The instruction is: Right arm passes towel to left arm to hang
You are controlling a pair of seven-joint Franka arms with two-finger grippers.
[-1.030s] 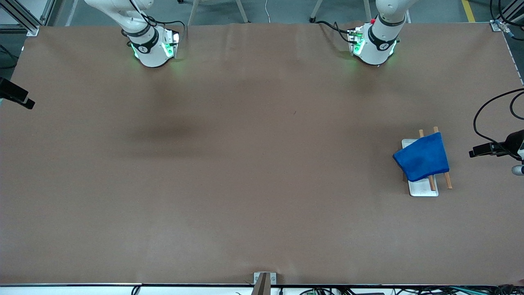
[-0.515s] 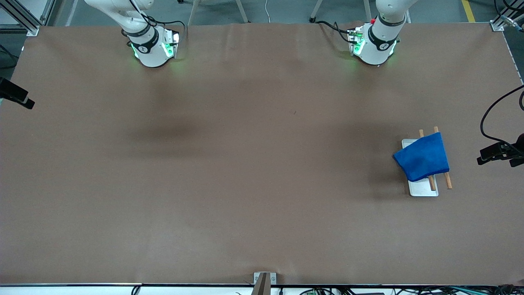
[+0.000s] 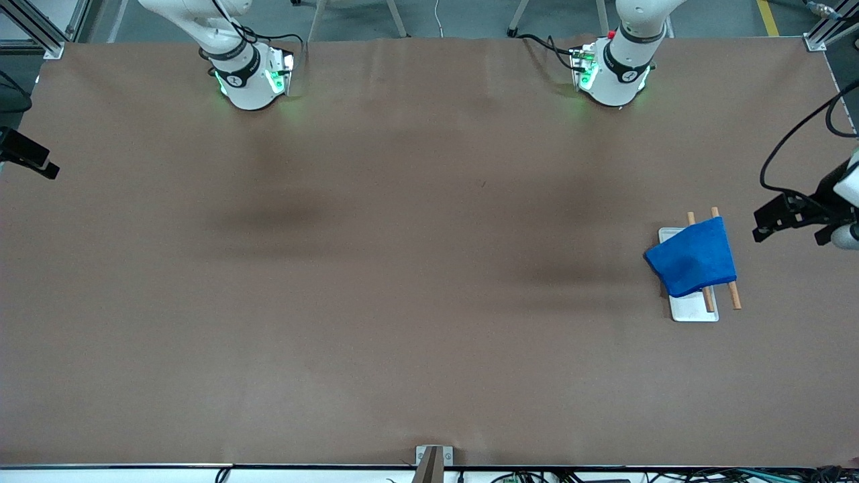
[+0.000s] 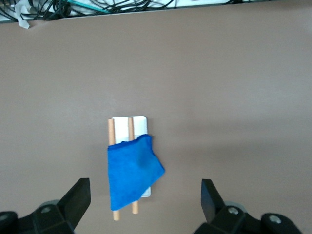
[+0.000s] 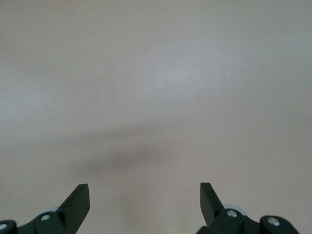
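Towel (image 3: 692,264): soft, light, limp — draped over rack (image 3: 694,311); pinch a hem corner.
Left gripper (image 4: 145,201): wide open, empty — high over the towel.
Right gripper (image 5: 145,201): wide open, empty, over bare table (image 5: 156,73).

No text, label, brand, number or sign is legible anywhere I look: neither on my two arm bases, nor on the table covering, nor on the towel (image 3: 692,260) over its rack.

High front camera; two down-facing wrist cameras
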